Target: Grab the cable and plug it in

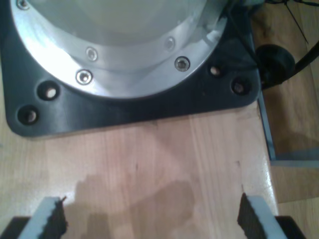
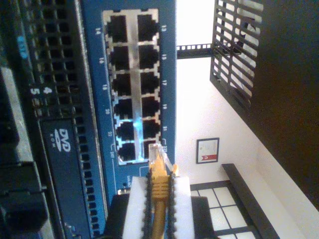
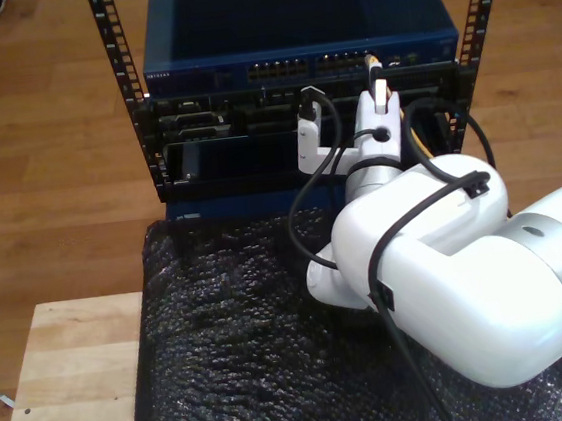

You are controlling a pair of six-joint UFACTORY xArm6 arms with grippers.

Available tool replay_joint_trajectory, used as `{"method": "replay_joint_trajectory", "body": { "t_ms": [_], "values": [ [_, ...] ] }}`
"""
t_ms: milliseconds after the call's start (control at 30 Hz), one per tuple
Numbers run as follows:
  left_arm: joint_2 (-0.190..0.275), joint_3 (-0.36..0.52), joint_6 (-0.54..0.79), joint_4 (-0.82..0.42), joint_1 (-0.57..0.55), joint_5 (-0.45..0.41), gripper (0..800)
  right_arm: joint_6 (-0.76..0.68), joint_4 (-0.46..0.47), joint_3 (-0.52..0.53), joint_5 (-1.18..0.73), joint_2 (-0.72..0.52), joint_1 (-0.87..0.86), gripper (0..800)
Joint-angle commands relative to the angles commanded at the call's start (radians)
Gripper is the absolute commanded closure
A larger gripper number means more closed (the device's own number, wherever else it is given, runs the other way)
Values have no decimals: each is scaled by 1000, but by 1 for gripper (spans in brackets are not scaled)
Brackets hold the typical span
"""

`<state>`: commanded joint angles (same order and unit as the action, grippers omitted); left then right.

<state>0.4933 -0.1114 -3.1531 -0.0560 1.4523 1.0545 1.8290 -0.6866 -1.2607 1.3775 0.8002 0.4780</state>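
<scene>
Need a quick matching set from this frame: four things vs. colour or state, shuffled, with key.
Column 1
1. thin orange-yellow network cable
2. blue network switch with rows of ports
3. my first gripper
4. crinkled black mat on the table

Column 2
A. open over bare light wood
B. clamped in my second gripper, clear plug at the ports
C. spread under the white arm
D. mounted in the black rack

Pairs: 1-B, 2-D, 3-A, 4-C

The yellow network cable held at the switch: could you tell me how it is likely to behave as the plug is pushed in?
The yellow network cable probably flexes, being thin, but my second pincer grips near the tip, so that stub likely stays straight. Its clear plastic plug looks small and possibly fragile if misaligned with the blue switch.
</scene>
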Motion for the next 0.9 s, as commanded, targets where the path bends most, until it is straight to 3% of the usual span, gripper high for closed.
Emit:
{"method": "replay_joint_trajectory", "body": {
  "t_ms": [900],
  "values": [
    [0, 0, 0, 0, 2, 2, 0, -37, -12, -15, 2, 15, -2, 800]
  ]
}}
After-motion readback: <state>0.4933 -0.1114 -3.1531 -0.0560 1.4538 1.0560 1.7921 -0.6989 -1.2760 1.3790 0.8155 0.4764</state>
